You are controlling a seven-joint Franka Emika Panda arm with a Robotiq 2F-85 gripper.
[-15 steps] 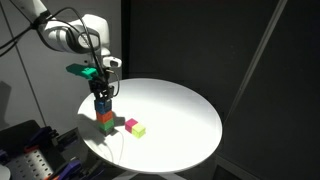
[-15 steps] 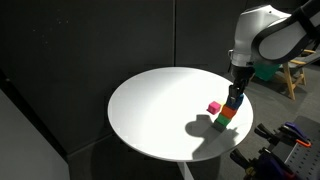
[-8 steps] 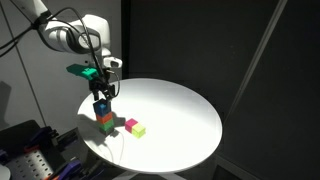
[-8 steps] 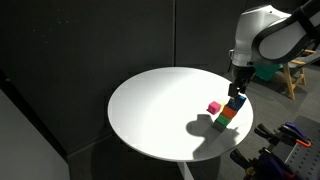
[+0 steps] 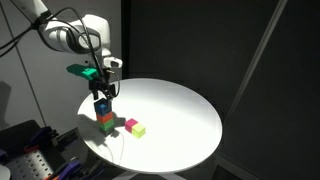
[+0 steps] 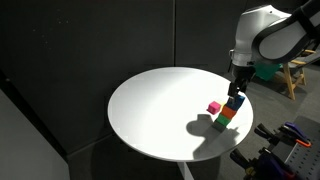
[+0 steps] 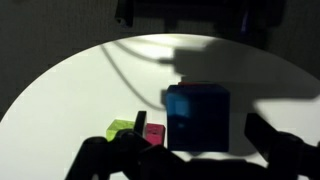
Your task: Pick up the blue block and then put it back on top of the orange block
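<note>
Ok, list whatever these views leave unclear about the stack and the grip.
- Orange block: mostly hidden in the wrist view beneath the blue block.
- Gripper contact with the blue block: fingers dark and blurred in the wrist view, tiny elsewhere.

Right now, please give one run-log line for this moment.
end effector: around blue block | blue block: over orange block, green block below | grip: unclear
</note>
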